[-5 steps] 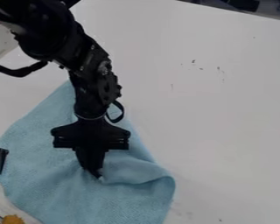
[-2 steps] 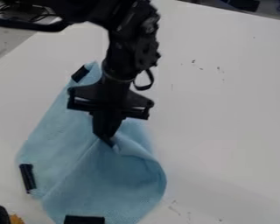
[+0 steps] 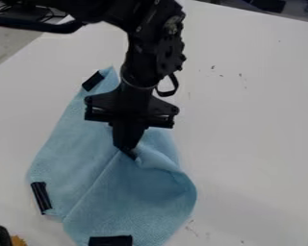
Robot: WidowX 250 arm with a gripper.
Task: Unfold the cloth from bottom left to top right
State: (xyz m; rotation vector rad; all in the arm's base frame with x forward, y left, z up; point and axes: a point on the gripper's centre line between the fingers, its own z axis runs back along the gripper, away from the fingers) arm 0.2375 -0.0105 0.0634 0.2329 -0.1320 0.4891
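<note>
My gripper [image 3: 131, 153] is shut on the blue cloth [image 3: 127, 199], pinching it a bit above the cloth's middle. A fold bulges out to the right of the fingertips, and a crease runs from them down to the lower left. The cloth lies as a long, slanted shape in the left half of the camera view, its upper tip beside the wrist. Part of its upper right side is hidden behind the gripper.
Black pieces sit at the cloth's top corner [image 3: 92, 81], left edge [image 3: 41, 197] and bottom edge [image 3: 110, 240]. The white table [image 3: 259, 134] extends right. A dark item with a yellow-orange part [image 3: 17, 240] is at the lower left.
The gripper has moved up and to the right, still holding the cloth. The cloth has been dragged rightward with the black piece on its left edge, and its top and bottom black pieces have come into view.
</note>
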